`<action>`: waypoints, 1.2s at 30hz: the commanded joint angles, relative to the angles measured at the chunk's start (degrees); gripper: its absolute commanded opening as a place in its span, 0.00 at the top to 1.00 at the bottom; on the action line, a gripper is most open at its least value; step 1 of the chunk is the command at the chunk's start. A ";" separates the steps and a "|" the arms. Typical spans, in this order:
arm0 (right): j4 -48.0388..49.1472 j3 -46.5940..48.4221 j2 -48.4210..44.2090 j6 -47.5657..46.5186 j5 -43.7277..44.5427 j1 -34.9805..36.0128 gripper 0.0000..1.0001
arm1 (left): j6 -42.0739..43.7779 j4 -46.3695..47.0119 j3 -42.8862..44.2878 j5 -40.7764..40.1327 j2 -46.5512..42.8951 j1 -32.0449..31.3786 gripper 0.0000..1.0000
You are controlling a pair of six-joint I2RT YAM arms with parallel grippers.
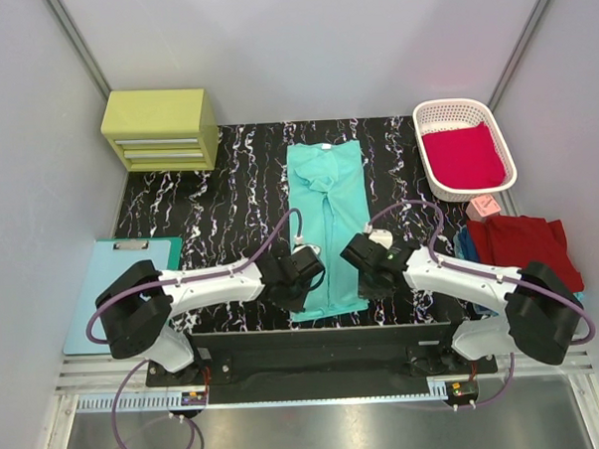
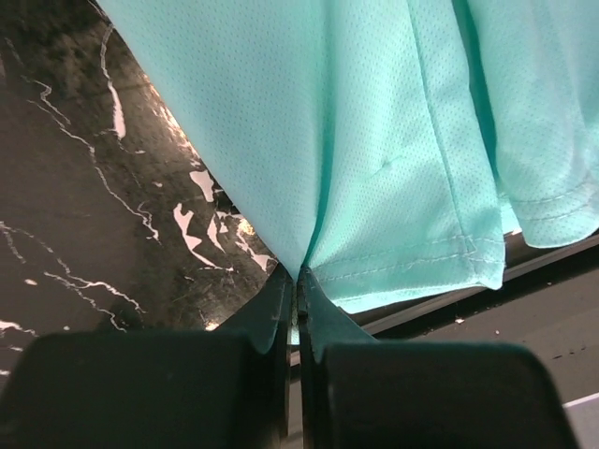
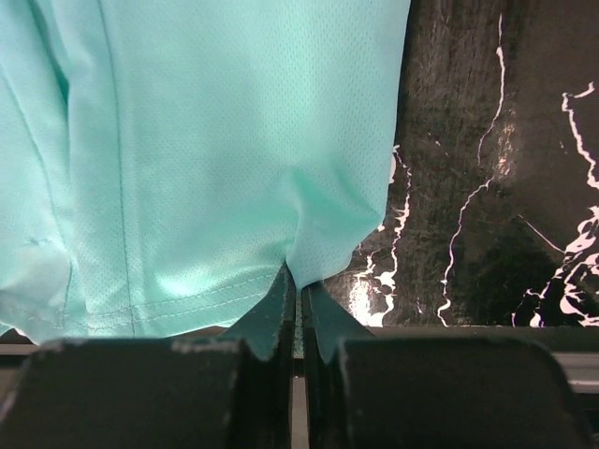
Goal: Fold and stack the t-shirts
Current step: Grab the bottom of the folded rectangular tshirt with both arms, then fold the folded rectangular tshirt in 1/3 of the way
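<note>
The mint-teal t-shirt (image 1: 326,215) lies lengthwise on the black marbled table (image 1: 210,218), folded into a narrow strip, collar at the far end. My left gripper (image 1: 304,281) is shut on the near left part of its hem (image 2: 309,253). My right gripper (image 1: 359,272) is shut on the near right part of the hem (image 3: 309,248). A crimson t-shirt (image 1: 463,154) lies in the white basket (image 1: 425,116). A dark red t-shirt (image 1: 524,246) lies at the right over a blue one (image 1: 463,242).
A yellow-green drawer box (image 1: 160,129) stands at the back left. A pale blue clipboard (image 1: 118,287) lies at the left edge. A small pink object (image 1: 485,205) sits in front of the basket. The table's near edge rail (image 1: 324,338) runs below the hem.
</note>
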 commanded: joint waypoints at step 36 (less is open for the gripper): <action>-1.09 32.57 22.17 -16.15 10.62 -15.86 1.00 | 12.75 -9.90 37.84 -4.44 19.41 18.93 0.94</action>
